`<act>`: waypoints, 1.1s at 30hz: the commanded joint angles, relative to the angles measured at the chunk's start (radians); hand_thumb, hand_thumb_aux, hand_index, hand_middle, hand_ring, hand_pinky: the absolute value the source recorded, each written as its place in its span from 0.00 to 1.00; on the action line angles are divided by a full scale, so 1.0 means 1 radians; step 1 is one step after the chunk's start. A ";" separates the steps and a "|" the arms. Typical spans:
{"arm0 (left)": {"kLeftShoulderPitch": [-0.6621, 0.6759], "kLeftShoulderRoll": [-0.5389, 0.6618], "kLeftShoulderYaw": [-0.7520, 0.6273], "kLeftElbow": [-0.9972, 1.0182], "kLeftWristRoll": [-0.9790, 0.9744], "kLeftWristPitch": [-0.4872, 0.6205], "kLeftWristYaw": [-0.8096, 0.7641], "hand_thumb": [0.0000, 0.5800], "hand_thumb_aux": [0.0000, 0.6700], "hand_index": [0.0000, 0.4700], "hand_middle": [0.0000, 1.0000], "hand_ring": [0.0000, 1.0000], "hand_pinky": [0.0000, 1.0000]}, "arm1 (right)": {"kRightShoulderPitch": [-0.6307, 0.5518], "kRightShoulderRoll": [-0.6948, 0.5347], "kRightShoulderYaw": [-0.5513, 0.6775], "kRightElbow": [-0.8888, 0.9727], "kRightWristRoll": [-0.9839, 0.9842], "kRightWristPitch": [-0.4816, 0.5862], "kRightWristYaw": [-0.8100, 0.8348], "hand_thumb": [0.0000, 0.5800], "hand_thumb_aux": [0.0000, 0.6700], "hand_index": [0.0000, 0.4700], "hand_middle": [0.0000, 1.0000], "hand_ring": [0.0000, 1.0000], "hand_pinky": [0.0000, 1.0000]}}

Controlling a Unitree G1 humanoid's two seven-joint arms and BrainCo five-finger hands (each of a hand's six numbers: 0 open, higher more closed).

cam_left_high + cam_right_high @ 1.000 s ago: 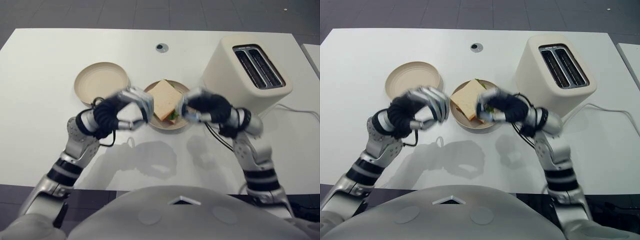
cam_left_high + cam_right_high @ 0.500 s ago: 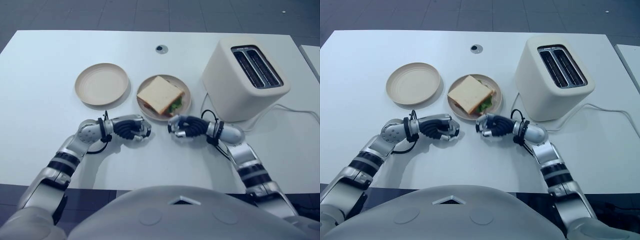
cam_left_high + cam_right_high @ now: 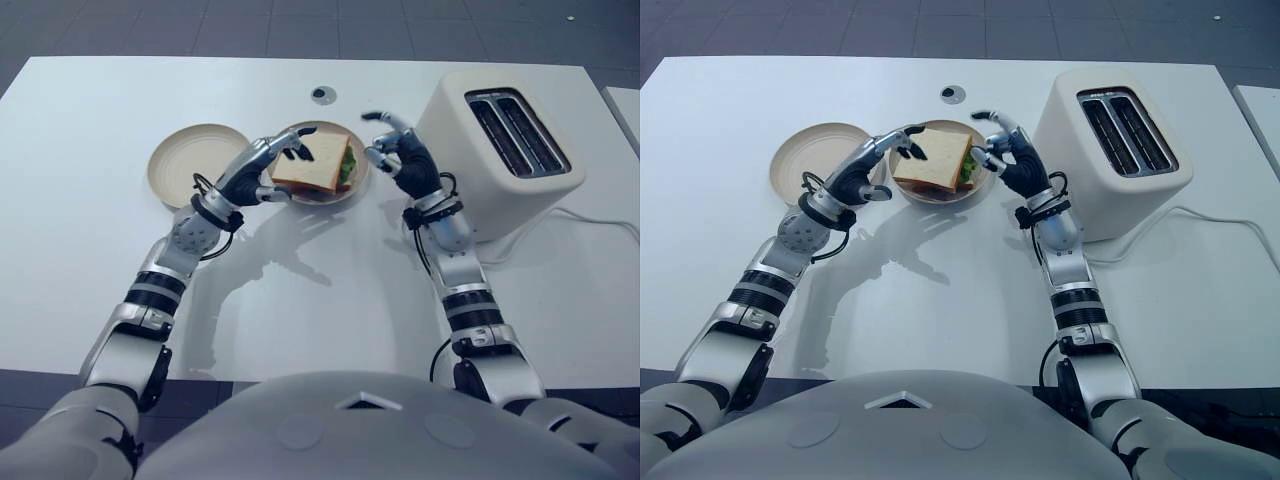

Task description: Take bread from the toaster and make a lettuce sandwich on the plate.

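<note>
Left robot hand [image 3: 258, 170], right robot hand [image 3: 406, 162] now forward flanking sandwich [image 3: 320, 162], toaster [image 3: 505, 165] nearby

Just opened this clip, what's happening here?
A sandwich with lettuce showing at its edge sits assembled on the plate. The robot's left hand and right hand are open on either side of it, holding nothing. The left fingertips are not touching the bread. No bread sticks up from the toaster. A second plate lies to the left.
</note>
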 commanded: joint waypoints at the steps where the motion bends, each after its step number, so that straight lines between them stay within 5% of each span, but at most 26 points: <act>1: 0.064 0.006 0.007 -0.200 -0.364 0.016 -0.133 0.00 0.00 0.00 0.00 0.00 0.00 | 0.052 0.053 -0.030 -0.167 0.066 -0.006 -0.049 0.00 0.00 0.00 0.00 0.00 0.00; 6: 0.097 -0.013 0.035 -0.300 -0.512 0.089 -0.244 0.00 0.00 0.00 0.00 0.00 0.00 | 0.098 0.067 -0.004 -0.262 0.025 -0.012 -0.062 0.00 0.00 0.00 0.00 0.00 0.00; 33: 0.103 -0.129 0.149 -0.275 -0.424 0.144 -0.405 0.00 0.00 0.00 0.00 0.00 0.00 | 0.100 0.052 0.019 -0.242 -0.015 -0.014 -0.051 0.00 0.00 0.00 0.00 0.00 0.00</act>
